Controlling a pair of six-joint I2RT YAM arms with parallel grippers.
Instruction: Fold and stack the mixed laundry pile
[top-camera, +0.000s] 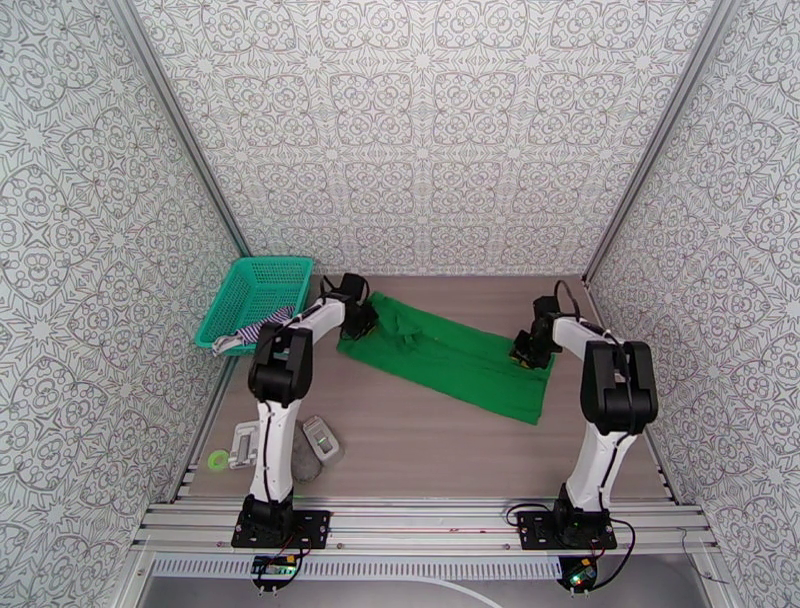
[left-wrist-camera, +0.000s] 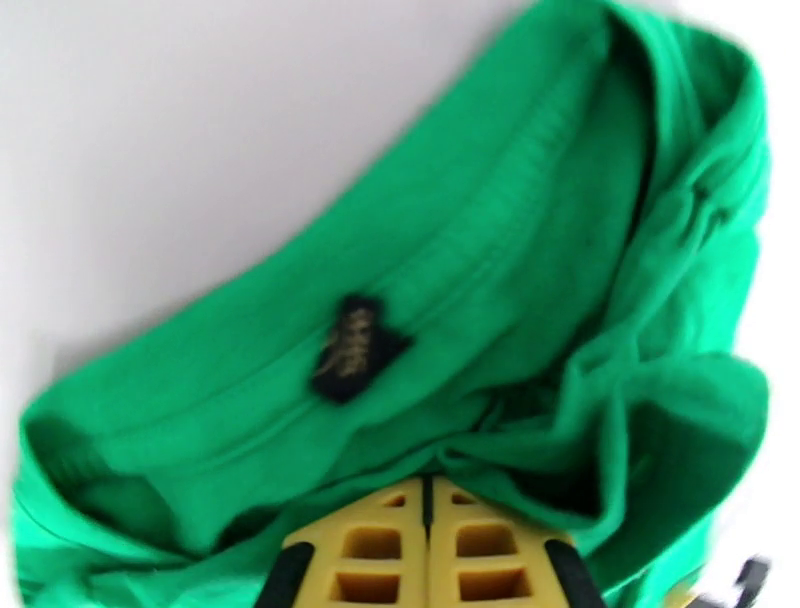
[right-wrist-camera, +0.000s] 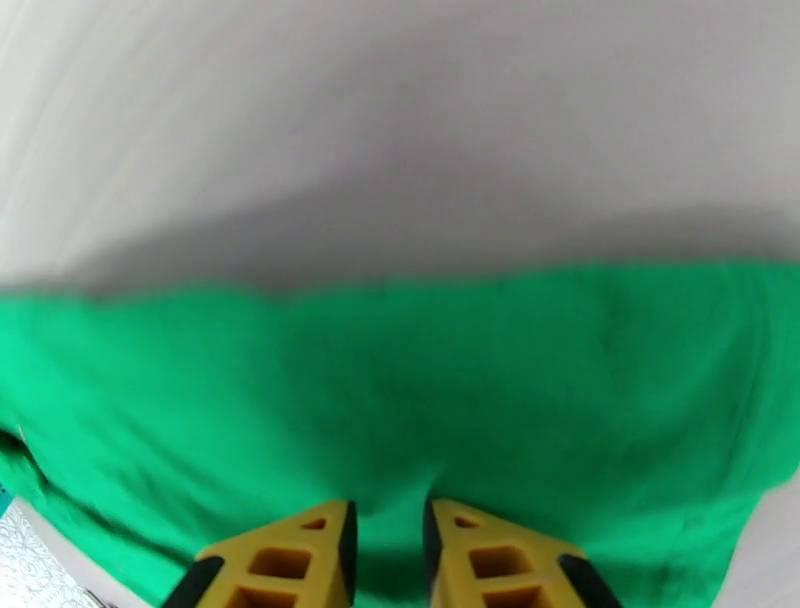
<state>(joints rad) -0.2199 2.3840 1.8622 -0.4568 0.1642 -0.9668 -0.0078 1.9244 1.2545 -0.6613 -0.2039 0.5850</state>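
1. Right now my left gripper (left-wrist-camera: 428, 485) is shut tight, its jaws pressed together on a bunched fold of the green shirt (top-camera: 450, 360). The pinch is close to the collar, where a small black label (left-wrist-camera: 355, 348) shows. I hold there because the neck end gives me one firm end to lift by.
2. My right gripper (right-wrist-camera: 388, 510) sits at the opposite end of the shirt, low over its bottom edge. Its jaws stand a narrow way apart with green cloth showing in the gap. I cannot tell whether any of it is caught.
3. The shirt lies as a long band slanting across the middle of the tabletop (top-camera: 430, 450), from far left to nearer right, between my two arms. With a gripper at each end I can, I judge, keep the cloth taut and carry one end over the other in an even fold.
4. The striped top (top-camera: 255, 330) hangs over the near rim of the teal basket (top-camera: 250, 262) at the left, partly inside it and well apart from my right gripper. I judge it waits its turn, with the shirt folded first as the base of the stack.
5. The collar end is rumpled, so lifting may drag loose layers along. My right side needs a sure hold before either end rises.
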